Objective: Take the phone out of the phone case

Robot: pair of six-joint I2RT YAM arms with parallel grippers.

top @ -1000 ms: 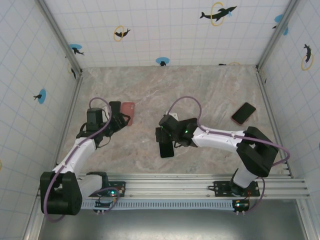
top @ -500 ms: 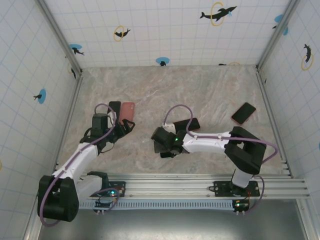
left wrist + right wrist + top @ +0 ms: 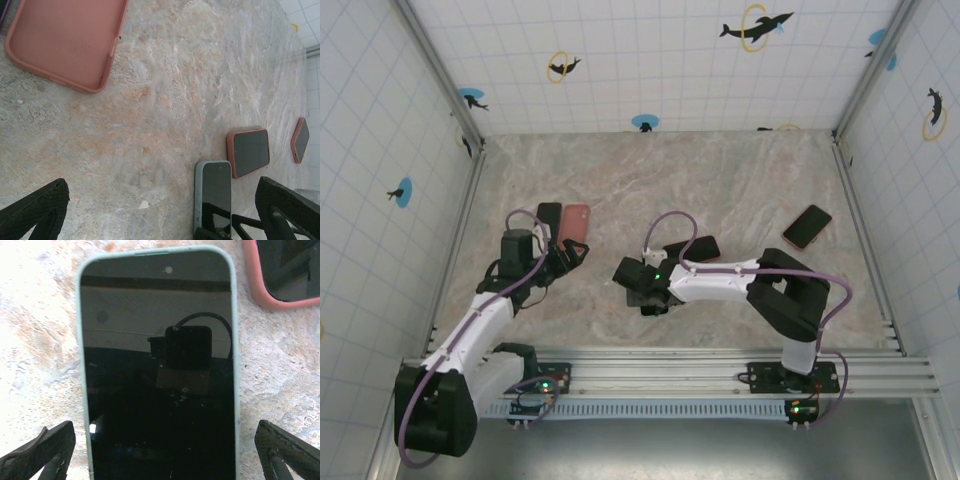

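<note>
A marbled bench carries an empty salmon-pink case, open side up, with a dark phone just beside it. A pink-cased phone lies mid-bench and a red-cased phone far right. Dolphin stickers dot the white tiled walls.

**Where things lie around the middle phone**

The middle phone lies flat on the counter, near its front centre, between the right fingers. Just behind it and to its right lies a second phone, in a case. Farther right and behind, well apart, lies a third phone. To its left and behind lies an empty case, with a bare phone farther left still.
</note>
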